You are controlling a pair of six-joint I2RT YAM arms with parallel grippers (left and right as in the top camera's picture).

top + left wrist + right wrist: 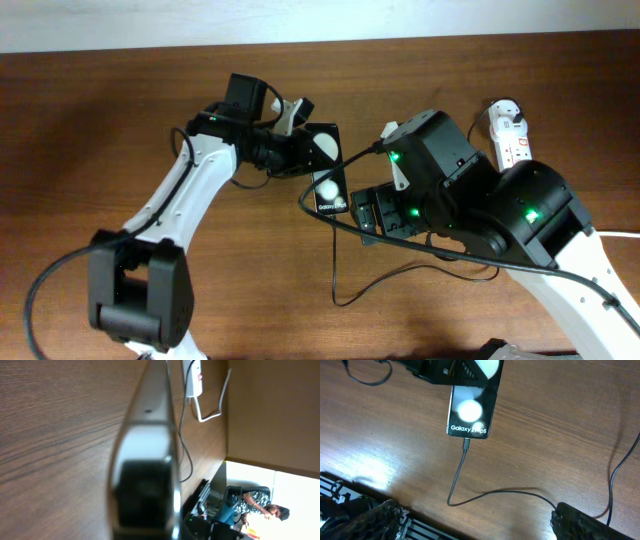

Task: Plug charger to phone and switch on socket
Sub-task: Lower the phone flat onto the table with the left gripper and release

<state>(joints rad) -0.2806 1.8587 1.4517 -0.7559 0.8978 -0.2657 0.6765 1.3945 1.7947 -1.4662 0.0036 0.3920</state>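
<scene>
here, one phone (332, 188) clamped in left jaws, one charger (456, 477), right jaws wide, empty

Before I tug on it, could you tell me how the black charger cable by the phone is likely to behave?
Probably floppy: the charger cable lies in loose curves on the table, so it should trail rather than push. Its connector tip sits at the edge of the phone, so a pull would likely unseat it or drag the phone.
</scene>
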